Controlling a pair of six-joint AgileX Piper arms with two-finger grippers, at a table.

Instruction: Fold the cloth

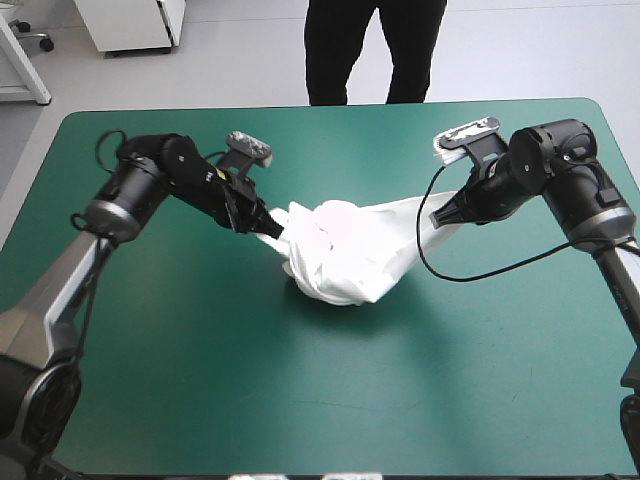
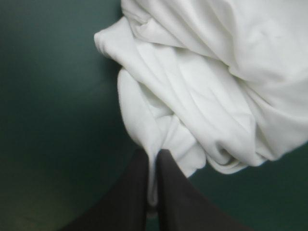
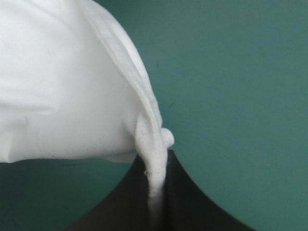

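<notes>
The white T-shirt (image 1: 350, 250) hangs bunched over the middle of the teal-green table, stretched a little between both arms. My left gripper (image 1: 268, 228) is shut on the T-shirt's left end; in the left wrist view a strip of cloth (image 2: 153, 183) runs between the black fingers (image 2: 180, 197), and the bunched folds (image 2: 216, 96) lie just ahead. My right gripper (image 1: 440, 218) is shut on the right end, a thin pinch of fabric (image 3: 155, 178) held in its fingers, with the T-shirt (image 3: 62, 96) billowing off to one side.
Bare teal-green cover (image 1: 300, 400) surrounds the T-shirt on all sides, widest toward the table's front edge. A black cable (image 1: 480, 275) from the right wrist hangs in a loop over the table beside the T-shirt's right end.
</notes>
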